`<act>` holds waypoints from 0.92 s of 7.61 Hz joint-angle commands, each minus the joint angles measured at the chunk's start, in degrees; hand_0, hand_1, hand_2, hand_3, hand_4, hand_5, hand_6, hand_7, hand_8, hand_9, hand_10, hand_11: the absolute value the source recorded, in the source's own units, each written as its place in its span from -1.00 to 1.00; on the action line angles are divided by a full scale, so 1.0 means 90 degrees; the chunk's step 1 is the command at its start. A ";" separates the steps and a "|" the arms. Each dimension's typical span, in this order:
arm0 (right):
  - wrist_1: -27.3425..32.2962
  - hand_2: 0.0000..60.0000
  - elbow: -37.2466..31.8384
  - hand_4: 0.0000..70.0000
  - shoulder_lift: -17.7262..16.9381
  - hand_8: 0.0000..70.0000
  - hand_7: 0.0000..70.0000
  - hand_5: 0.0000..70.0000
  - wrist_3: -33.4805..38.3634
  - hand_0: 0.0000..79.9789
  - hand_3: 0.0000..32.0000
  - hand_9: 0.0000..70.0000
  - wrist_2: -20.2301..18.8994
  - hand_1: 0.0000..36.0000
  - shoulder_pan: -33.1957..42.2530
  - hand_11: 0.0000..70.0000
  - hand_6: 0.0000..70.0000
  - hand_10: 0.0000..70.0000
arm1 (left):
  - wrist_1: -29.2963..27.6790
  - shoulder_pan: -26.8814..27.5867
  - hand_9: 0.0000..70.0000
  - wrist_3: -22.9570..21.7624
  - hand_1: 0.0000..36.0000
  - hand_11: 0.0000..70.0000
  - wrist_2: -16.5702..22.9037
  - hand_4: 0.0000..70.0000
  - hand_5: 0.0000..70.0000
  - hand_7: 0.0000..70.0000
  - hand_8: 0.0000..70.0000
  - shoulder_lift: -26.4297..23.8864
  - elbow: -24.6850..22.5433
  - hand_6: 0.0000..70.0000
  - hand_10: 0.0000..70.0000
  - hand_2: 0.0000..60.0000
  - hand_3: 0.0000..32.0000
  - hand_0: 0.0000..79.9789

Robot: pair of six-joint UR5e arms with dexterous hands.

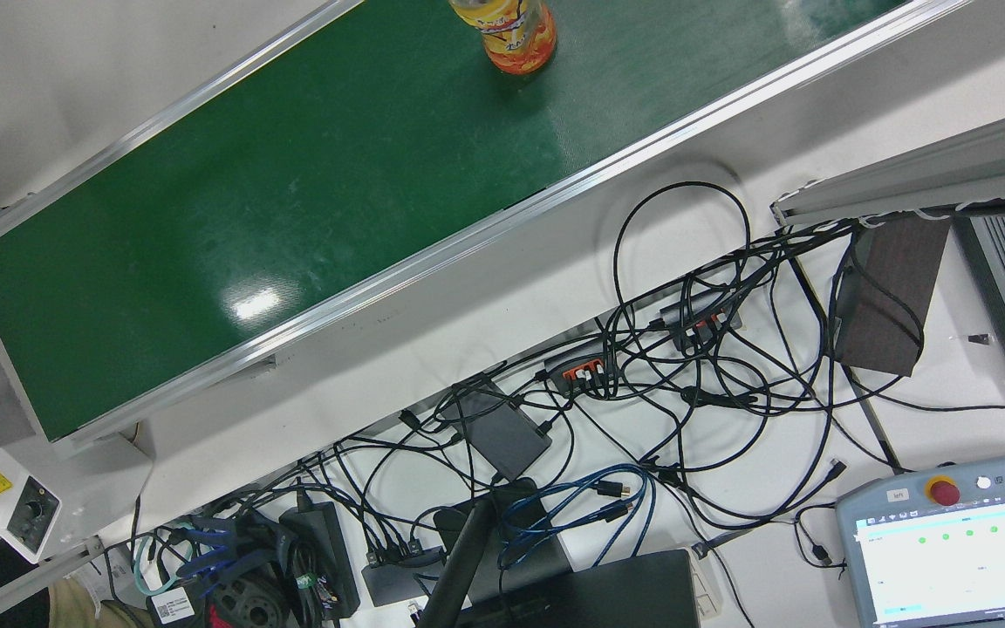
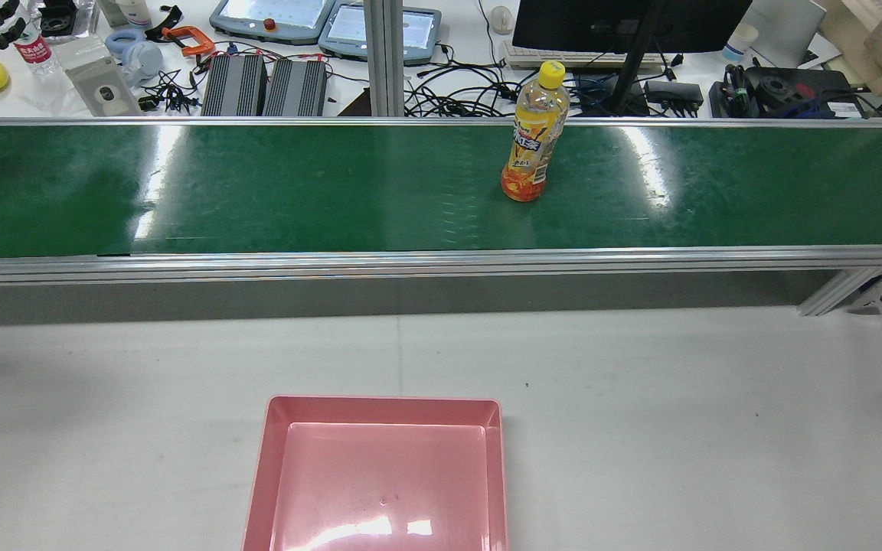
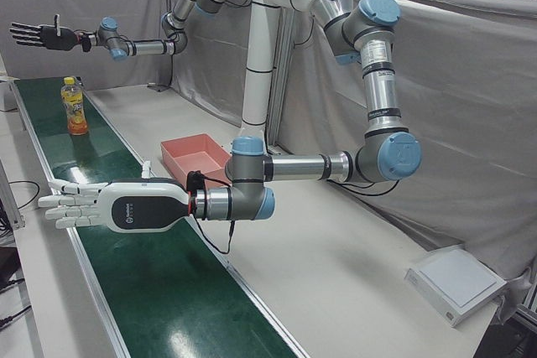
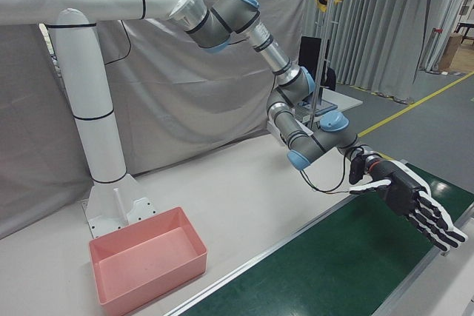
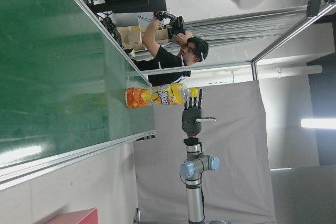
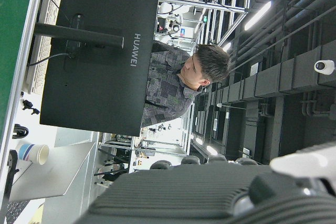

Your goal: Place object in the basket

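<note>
An orange drink bottle [image 2: 534, 134] with a yellow cap stands upright on the green conveyor belt [image 2: 257, 191]; it also shows at the belt's far end [image 3: 75, 106] and at the top edge of the front view [image 1: 511, 35]. The pink basket [image 2: 380, 474] sits on the white table, nothing in it. My white left hand [image 3: 71, 207] hovers open over the belt, fingers spread, well short of the bottle. My black right hand [image 4: 411, 201] hangs open above the belt, and the left hand view shows it beyond the bottle [image 5: 157, 96].
Past the belt lies a cluttered desk with cables [image 1: 686, 366], teach pendants [image 2: 272, 15] and a monitor [image 2: 625, 23]. One person [image 5: 173, 56] stands behind the bottle, another [image 6: 178, 82] behind the monitor. The arms' white pedestal [image 4: 96, 146] rises behind the basket.
</note>
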 commanded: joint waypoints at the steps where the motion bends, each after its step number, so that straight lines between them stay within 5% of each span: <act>1: -0.0007 -1.00 0.0016 -1.00 0.0000 -1.00 -1.00 -1.00 0.0000 -1.00 -1.00 -1.00 0.0000 -1.00 0.0003 -1.00 -1.00 -1.00 | 0.0047 0.0054 -1.00 0.0012 -0.24 -0.91 0.0000 -0.97 -0.44 -1.00 -1.00 -0.0008 0.0001 -1.00 -0.99 -1.00 -1.00 0.86; 7: -0.0007 -1.00 0.0007 -1.00 0.0000 -1.00 -1.00 -1.00 0.0000 -1.00 -1.00 -1.00 0.0000 -1.00 0.0003 -1.00 -1.00 -1.00 | 0.0056 0.0064 -1.00 0.0022 -0.24 -0.89 0.0000 -0.96 -0.43 -1.00 -1.00 -0.0028 -0.0009 -1.00 -0.98 -1.00 -1.00 0.87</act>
